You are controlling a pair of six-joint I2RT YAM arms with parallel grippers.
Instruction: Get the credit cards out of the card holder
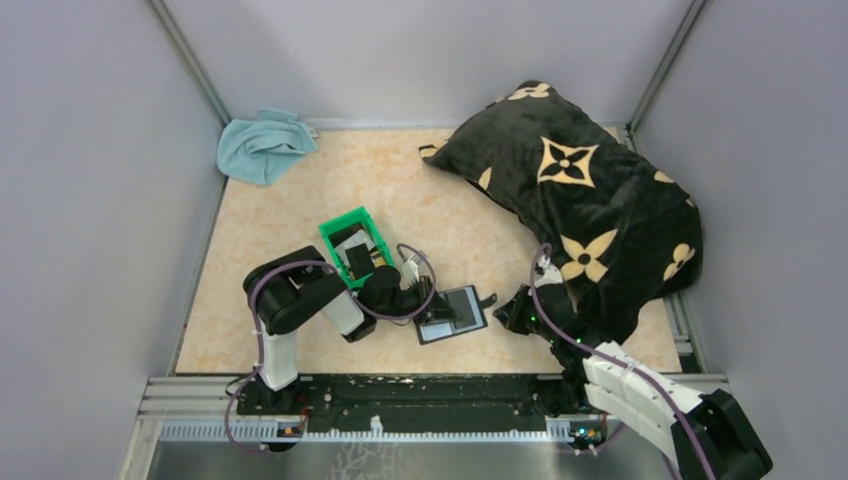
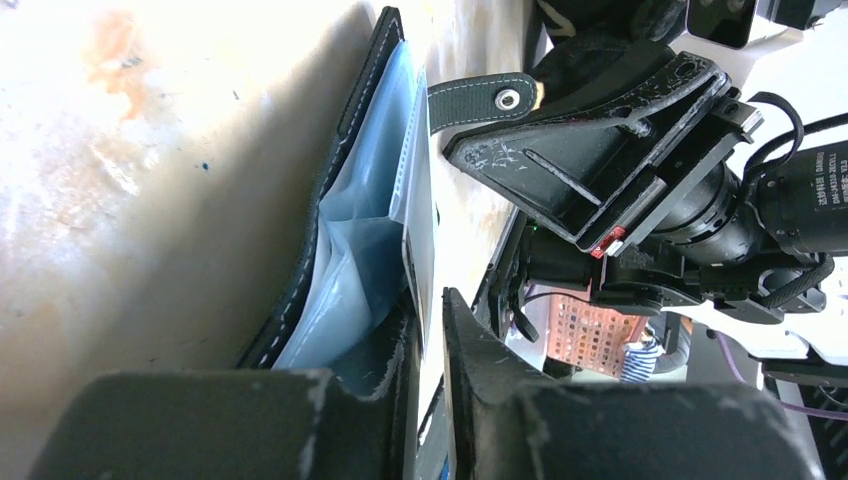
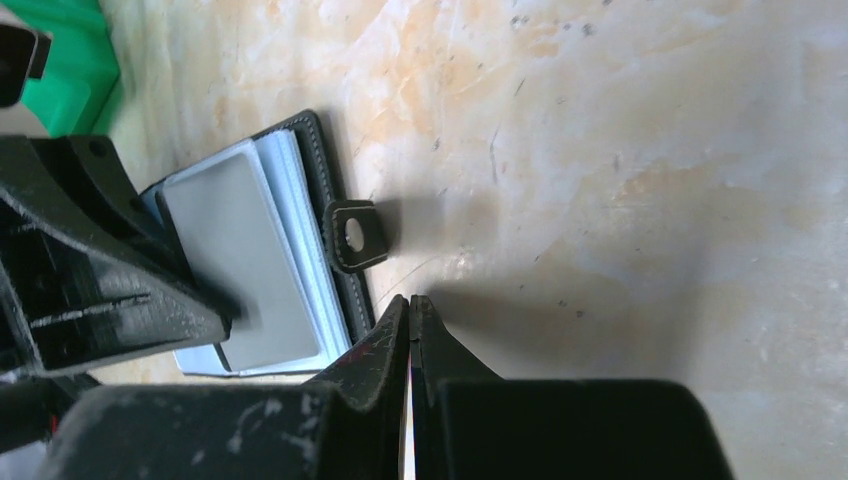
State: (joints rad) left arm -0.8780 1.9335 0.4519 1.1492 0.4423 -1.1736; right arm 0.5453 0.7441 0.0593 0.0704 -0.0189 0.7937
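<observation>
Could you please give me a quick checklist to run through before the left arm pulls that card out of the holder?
1. Grip: left gripper not yet closed on the pale grey card - not ok.
2. Card free of its sleeve in the card holder - cannot tell.
3. Holder braced: right gripper is shut on nothing, beside the holder's edge - not ok.
4. Pull path: strap tab lies off to the side - ok.
5. Drop spot: green bin sits beside the left arm - ok.
</observation>
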